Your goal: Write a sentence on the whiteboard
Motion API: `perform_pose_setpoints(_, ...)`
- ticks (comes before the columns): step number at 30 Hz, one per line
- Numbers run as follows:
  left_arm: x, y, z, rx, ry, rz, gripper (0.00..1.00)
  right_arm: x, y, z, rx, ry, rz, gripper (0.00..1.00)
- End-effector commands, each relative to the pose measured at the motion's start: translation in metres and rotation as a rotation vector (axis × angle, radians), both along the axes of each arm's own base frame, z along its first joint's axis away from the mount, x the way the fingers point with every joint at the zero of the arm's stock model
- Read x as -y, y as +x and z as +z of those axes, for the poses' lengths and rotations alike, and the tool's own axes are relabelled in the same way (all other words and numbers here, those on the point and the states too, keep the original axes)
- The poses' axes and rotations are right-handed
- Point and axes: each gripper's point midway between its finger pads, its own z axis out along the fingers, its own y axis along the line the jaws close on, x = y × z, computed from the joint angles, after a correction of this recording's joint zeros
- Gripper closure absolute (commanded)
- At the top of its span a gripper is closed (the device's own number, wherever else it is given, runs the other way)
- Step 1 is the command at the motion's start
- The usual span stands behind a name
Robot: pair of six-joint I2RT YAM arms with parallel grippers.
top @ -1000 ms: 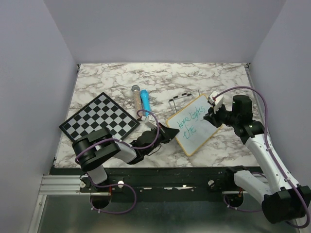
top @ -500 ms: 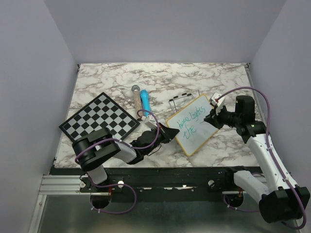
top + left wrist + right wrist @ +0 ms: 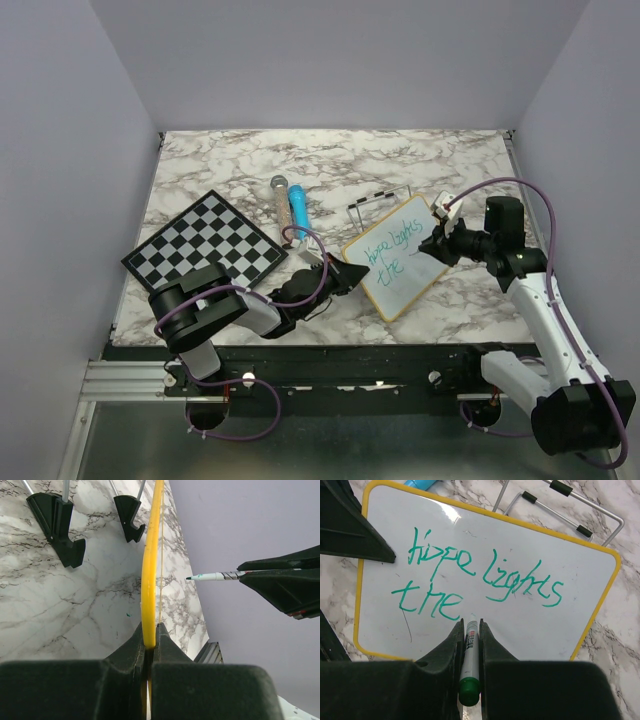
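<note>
Left jaws pinch the whiteboard [image 3: 148,580] by its rim, probably light and stiff; right jaws clamp the marker [image 3: 469,652] mid-barrel.

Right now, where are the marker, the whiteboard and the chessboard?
marker [image 3: 469,655]: right wrist view, on its barrel, above the green end cap.
whiteboard [image 3: 535,625]: right wrist view, on the bare white surface below "lights".
chessboard [image 3: 205,245]: top external view, on its middle squares.
</note>
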Motion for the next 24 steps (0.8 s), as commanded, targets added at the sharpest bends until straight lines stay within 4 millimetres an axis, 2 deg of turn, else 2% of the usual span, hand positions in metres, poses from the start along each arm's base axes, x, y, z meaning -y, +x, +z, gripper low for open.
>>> perform_pose_setpoints(1,0.005,-0.0027,0.0241,0.055,-0.069,-0.024,1.0,-0.0026,-0.0068,-0.0037,-0.024,0.016,0.032,1.0)
perform_pose_setpoints(24,0.0044,-0.0037,0.0249,0.06,-0.075,-0.027,1.0,0.0068,-0.007,-0.0088,-0.036,0.006,0.024,1.0)
